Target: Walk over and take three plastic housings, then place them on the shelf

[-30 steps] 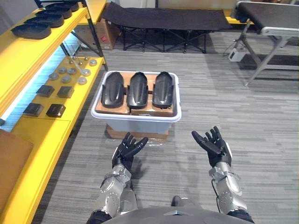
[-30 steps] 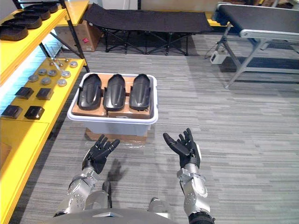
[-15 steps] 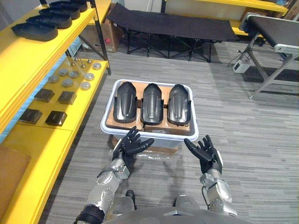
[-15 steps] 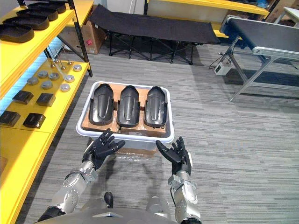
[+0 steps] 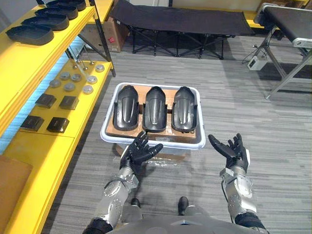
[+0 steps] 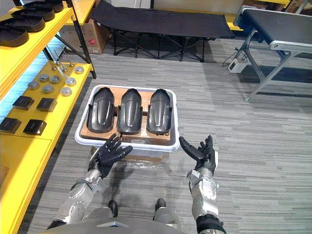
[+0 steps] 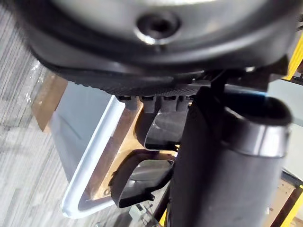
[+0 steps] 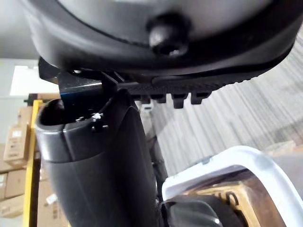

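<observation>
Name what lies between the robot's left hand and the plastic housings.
The white bin's near rim separates left hand from housings, shown in left eye view.

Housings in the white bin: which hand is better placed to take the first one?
Right, probably. The open left hand sits at the near rim of the bin, close to the housings, but the open right hand hangs over the floor, off the bin's right corner, free to reach in from the side.

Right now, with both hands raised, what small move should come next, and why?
Probably reach the right hand over the right side of the white bin toward the right housing: it is open, empty and just off that side, while the open left hand sits at the near rim.
</observation>
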Motion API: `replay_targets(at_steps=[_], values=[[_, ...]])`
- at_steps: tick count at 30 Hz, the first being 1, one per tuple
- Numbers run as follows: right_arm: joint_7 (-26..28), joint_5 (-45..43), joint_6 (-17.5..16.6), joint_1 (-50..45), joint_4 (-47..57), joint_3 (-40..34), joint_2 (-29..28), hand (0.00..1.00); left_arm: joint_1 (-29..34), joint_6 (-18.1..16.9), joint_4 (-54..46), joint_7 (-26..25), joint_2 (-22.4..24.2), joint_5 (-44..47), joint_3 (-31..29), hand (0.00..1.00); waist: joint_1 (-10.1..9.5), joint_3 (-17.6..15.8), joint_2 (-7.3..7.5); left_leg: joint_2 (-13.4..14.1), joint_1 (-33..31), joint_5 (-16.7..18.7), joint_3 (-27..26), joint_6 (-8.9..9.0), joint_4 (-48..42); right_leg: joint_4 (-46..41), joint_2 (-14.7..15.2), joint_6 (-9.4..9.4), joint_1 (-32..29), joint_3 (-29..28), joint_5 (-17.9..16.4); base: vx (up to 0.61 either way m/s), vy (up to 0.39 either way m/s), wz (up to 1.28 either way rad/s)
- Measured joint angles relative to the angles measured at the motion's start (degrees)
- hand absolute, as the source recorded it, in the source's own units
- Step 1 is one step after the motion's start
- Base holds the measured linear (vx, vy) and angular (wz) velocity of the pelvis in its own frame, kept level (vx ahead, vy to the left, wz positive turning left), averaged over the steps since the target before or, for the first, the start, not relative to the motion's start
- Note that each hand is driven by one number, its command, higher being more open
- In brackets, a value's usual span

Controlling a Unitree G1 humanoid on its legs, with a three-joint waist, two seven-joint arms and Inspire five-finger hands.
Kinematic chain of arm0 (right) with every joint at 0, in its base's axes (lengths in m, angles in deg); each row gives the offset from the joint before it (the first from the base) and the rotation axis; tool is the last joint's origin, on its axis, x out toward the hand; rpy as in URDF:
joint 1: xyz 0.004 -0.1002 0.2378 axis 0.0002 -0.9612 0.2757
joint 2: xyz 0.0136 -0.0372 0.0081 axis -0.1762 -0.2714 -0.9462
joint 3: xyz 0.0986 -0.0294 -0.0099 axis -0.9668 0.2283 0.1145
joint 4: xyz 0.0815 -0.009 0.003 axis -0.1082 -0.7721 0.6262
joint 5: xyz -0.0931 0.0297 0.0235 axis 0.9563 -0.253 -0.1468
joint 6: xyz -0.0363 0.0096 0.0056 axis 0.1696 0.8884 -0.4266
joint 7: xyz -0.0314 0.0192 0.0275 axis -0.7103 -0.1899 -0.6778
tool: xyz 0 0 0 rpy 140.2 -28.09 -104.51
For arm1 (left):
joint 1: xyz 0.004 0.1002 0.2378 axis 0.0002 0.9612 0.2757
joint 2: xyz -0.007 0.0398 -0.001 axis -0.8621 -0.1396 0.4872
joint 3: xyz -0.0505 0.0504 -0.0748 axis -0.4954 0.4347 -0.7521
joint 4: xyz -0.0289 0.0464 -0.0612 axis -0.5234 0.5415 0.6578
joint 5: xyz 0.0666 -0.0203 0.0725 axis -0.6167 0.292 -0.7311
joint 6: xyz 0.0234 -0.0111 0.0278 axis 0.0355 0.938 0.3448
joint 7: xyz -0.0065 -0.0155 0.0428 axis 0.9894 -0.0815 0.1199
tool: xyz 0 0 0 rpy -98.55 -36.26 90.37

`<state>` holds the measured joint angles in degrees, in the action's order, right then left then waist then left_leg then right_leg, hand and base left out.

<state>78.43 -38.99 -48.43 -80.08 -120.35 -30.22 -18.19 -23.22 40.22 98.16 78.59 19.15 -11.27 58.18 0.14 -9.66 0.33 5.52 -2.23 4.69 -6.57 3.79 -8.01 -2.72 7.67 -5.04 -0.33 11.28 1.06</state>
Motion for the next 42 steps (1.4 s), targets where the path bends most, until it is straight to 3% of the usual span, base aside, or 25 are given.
replay_targets(at_steps=[4, 8, 19, 28, 31, 36, 41, 42], values=[[-2.2, -0.1, 2.8, 5.9, -0.4, -1.9, 4.2, 1.00, -0.7, -0.4, -5.2, -0.7, -1.3, -0.4, -0.7, 1.00, -0.27, -3.0, -0.29, 0.1, -5.5, 1.8, 0.7, -0.71, -5.8, 0.0, 0.1, -0.10, -2.2, 0.6, 1.1, -0.13, 0.041, 0.08], [-3.3, -1.0, 3.9, 15.7, -4.9, -2.9, 10.5, 1.00, -5.6, -0.5, -6.1, -0.8, -2.4, -0.4, -0.3, 1.00, -1.56, -6.9, -1.18, 0.2, -10.3, 4.0, 1.6, -1.53, -12.5, -0.1, 0.2, -0.44, -3.5, 1.0, 2.8, -0.12, 0.083, 0.07], [0.5, -4.7, 8.9, 35.0, -17.3, 0.6, 18.7, 1.00, -16.6, -1.6, -10.3, -3.3, -6.7, -4.3, 3.7, 1.00, -3.21, -13.7, -2.37, -1.3, -16.9, 3.3, 3.9, -2.95, -15.7, 0.0, 0.9, -0.72, -7.2, 2.8, 4.7, -0.04, 0.039, 0.11], [1.5, -4.5, 12.6, 47.2, -27.6, 2.9, 24.2, 1.00, -21.1, -2.0, -9.7, -3.9, -6.7, -3.1, 7.2, 1.00, -3.22, -15.6, -3.68, -2.0, -18.8, 2.3, 4.6, -2.99, -14.9, -0.1, 1.5, -0.57, -9.4, 3.7, 5.1, 0.01, 0.003, 0.04], [1.4, -4.4, 14.9, 51.4, -30.4, 3.2, 25.5, 1.00, -21.4, -3.0, -7.5, -4.0, -6.6, -1.8, 7.8, 1.00, -3.31, -15.8, -3.91, -2.0, -20.2, 1.8, 4.9, -2.92, -14.7, -0.2, 1.4, -0.48, -10.7, 4.1, 5.2, -0.02, -0.005, 0.06], [1.7, -4.1, 19.0, 56.4, -32.7, 5.6, 29.7, 1.00, -23.3, -3.4, -3.2, -4.7, -6.1, 0.3, 9.4, 1.00, -4.69, -17.1, -6.28, -2.0, -21.5, 1.3, 5.1, -3.02, -14.8, -2.7, 1.7, -0.21, -12.9, 4.2, 5.0, -0.04, 0.008, 0.00], [2.6, 1.5, 23.9, 57.6, -33.5, 7.7, 29.9, 1.00, -23.8, -4.4, -3.1, -5.7, -5.5, 1.1, 9.9, 1.00, -5.16, -17.2, -6.38, -2.0, -22.6, 0.8, 5.6, -2.86, -15.0, -6.3, 2.3, 0.47, -15.1, 5.3, 3.2, -0.05, -0.005, 0.07], [3.1, 2.4, 24.7, 57.6, -33.4, 8.0, 29.9, 0.00, -24.0, -4.5, -3.1, -5.7, -5.3, 1.5, 10.0, 1.00, -5.35, -17.2, -6.38, -2.0, -22.8, 0.8, 5.8, -2.83, -15.1, -7.1, 2.3, 0.60, -15.4, 5.4, 2.8, -0.06, -0.024, 0.09]])
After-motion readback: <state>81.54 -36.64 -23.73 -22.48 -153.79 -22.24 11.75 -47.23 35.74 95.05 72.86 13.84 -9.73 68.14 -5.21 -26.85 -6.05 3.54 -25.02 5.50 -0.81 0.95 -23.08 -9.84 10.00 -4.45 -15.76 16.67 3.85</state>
